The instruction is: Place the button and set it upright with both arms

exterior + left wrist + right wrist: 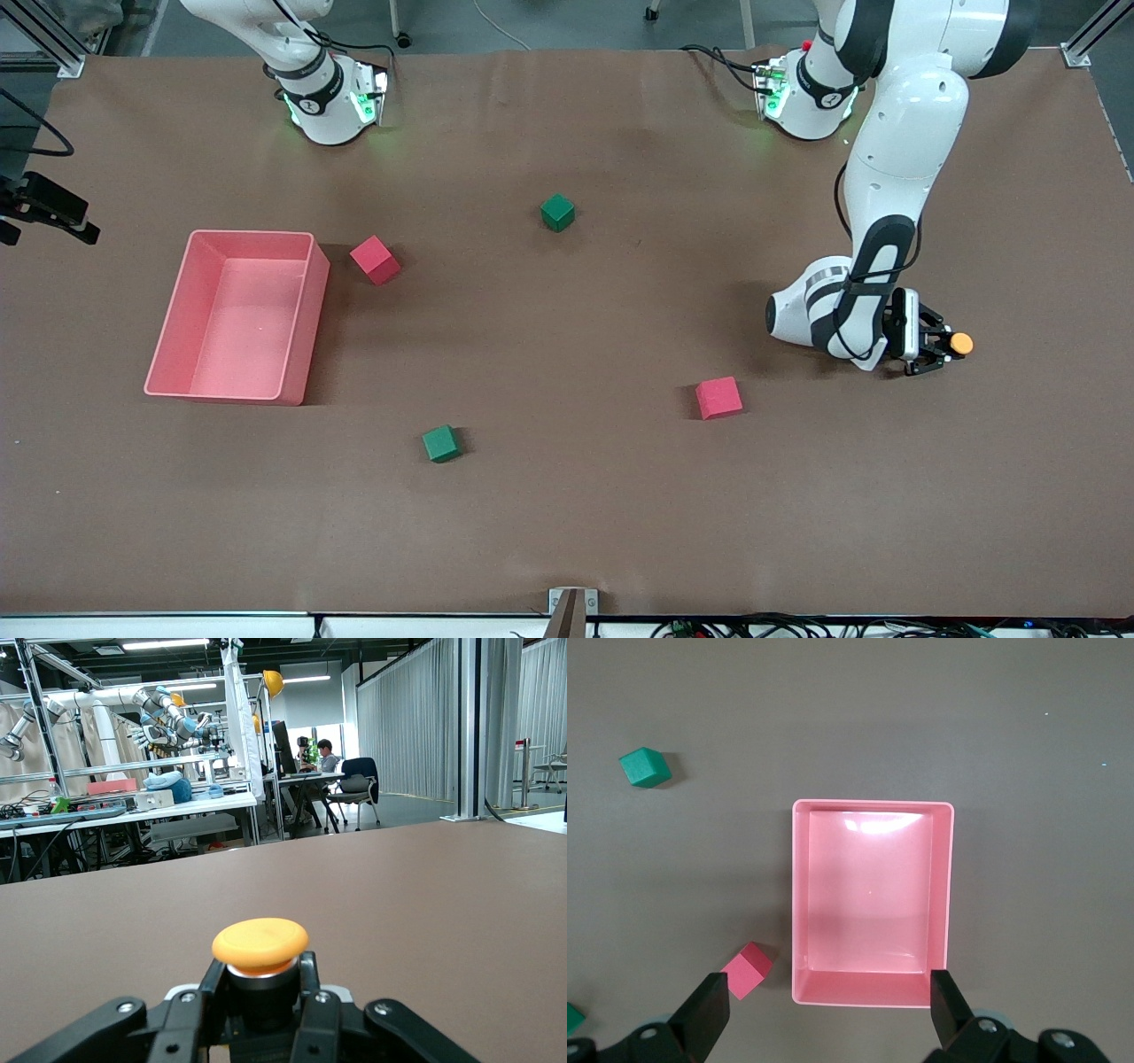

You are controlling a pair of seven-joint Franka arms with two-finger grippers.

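Note:
The button (961,344) has a round orange cap on a short dark body. It lies on its side between the fingers of my left gripper (937,344), which is shut on it. The gripper is held low and level just above the brown table, toward the left arm's end. In the left wrist view the orange cap of the button (260,943) juts out past my left gripper (260,992), whose two black fingers (208,988) clamp the body. My right gripper (828,1005) hangs open and holds nothing, high over the rim of the pink bin (873,803). It is partly out of the front view.
The pink bin (252,234) stands toward the right arm's end. A red cube (375,260) lies beside it and a green cube (557,213) near the table's middle. Nearer the front camera lie a second red cube (718,397) and a second green cube (441,443).

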